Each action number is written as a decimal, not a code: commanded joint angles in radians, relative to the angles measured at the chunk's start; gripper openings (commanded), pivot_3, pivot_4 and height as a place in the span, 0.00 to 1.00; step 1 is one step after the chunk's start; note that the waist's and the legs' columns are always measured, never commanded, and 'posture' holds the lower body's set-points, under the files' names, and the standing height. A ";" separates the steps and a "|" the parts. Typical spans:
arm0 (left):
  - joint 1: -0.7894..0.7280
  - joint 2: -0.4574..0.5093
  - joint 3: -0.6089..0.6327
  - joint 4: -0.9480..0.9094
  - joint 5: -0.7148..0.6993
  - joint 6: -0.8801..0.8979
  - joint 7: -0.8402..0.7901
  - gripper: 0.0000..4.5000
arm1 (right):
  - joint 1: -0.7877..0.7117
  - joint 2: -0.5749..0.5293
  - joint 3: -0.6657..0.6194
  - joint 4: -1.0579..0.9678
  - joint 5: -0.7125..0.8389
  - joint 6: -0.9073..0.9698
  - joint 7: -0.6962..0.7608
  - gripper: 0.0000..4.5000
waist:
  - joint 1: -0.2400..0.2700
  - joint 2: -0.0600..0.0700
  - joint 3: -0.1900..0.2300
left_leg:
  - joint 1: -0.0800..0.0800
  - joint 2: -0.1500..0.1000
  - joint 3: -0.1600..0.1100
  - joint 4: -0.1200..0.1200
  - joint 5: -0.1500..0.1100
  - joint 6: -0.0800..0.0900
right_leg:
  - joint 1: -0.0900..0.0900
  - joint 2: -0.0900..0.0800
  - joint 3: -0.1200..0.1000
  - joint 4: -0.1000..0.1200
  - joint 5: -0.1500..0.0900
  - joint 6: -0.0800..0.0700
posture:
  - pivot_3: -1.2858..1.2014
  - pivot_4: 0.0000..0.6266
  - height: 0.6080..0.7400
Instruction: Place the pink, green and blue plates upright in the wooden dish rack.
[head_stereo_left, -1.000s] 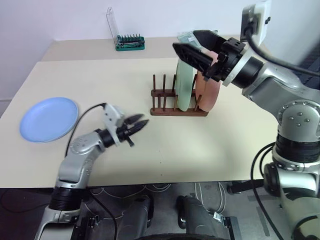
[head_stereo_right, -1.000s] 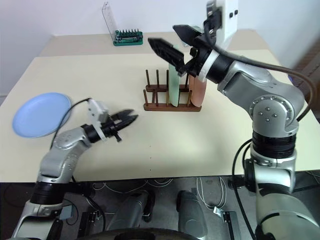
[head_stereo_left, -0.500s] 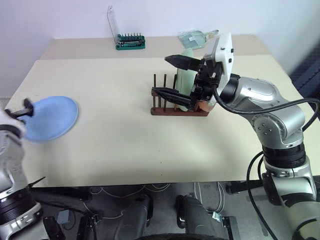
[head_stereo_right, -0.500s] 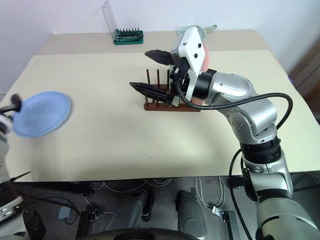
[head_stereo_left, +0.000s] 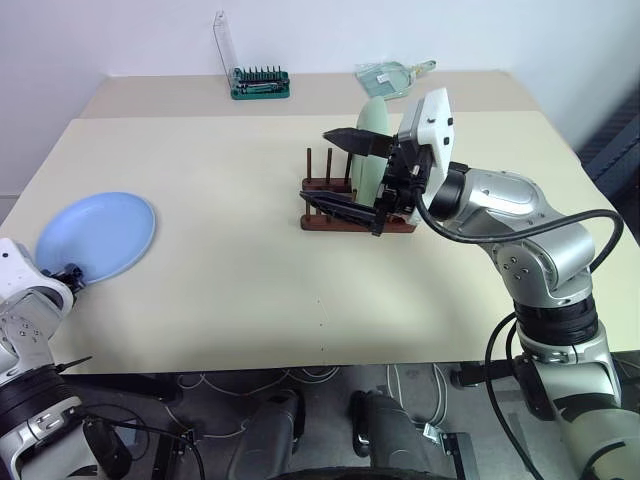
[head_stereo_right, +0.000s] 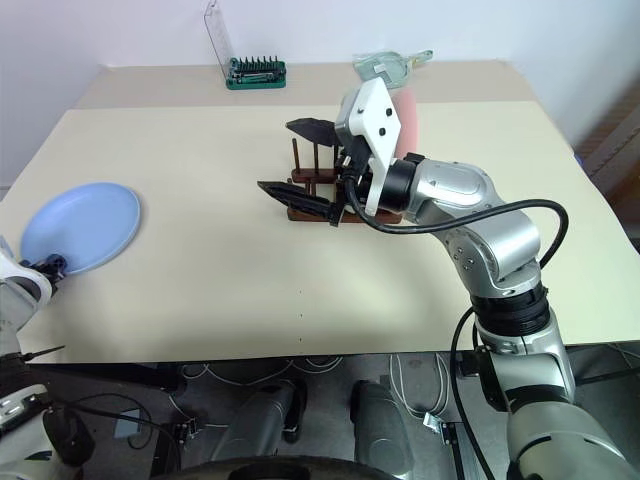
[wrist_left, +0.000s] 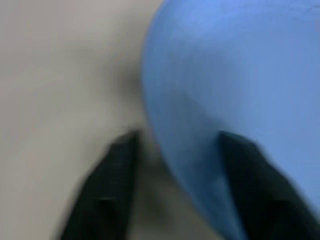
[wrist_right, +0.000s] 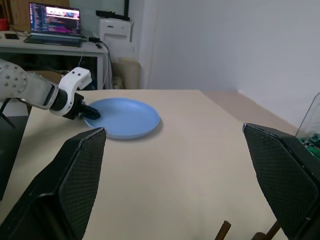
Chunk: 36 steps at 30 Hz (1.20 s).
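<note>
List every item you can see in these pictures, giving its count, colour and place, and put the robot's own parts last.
blue plate: one, light blue, flat near the table's left edge.
green plate: one, pale mint, upright in the rack.
pink plate: one, salmon pink, upright to the right of the green one.
wooden dish rack: one, dark brown, mid-table.
tool holder: one, green with clear lid, far side.
clear packet: one, far side.
table: one, beige.
laptop: one, on a desk beyond.
left gripper: fingers straddling the blue plate's rim.
right gripper: fingers wide open by the rack.

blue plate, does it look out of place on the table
Yes. The blue plate lies flat near the table's left edge, far from the wooden dish rack, where the green plate already stands upright. The left gripper is at its rim.
</note>
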 joint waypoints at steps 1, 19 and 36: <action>-0.012 0.008 0.026 -0.011 -0.005 -0.021 0.016 0.14 | 0.001 0.008 -0.032 -0.045 0.003 0.006 -0.016 1.00 | 0.001 0.000 0.000 | 0.000 0.000 0.000 0.000 0.000 0.000 | 0.000 0.000 0.000 0.000 0.000 0.000 | 0.52 0.24 0.97; -0.334 -0.225 -0.435 -0.526 0.014 -0.352 0.022 0.01 | -0.099 0.003 0.222 0.120 -0.573 -0.417 -0.040 1.00 | -0.003 -0.009 0.001 | 0.000 0.000 0.002 0.000 0.001 -0.002 | 0.001 0.001 0.001 -0.001 0.002 0.002 | 0.52 0.24 0.97; -0.412 -0.322 -0.530 -0.723 -0.047 -0.094 0.100 0.01 | -0.123 0.113 0.308 0.316 -0.888 -0.694 -0.100 1.00 | -0.001 -0.009 0.002 | 0.000 0.003 0.001 0.000 0.005 -0.004 | 0.000 0.008 0.001 0.001 0.004 -0.001 | 0.52 0.24 0.97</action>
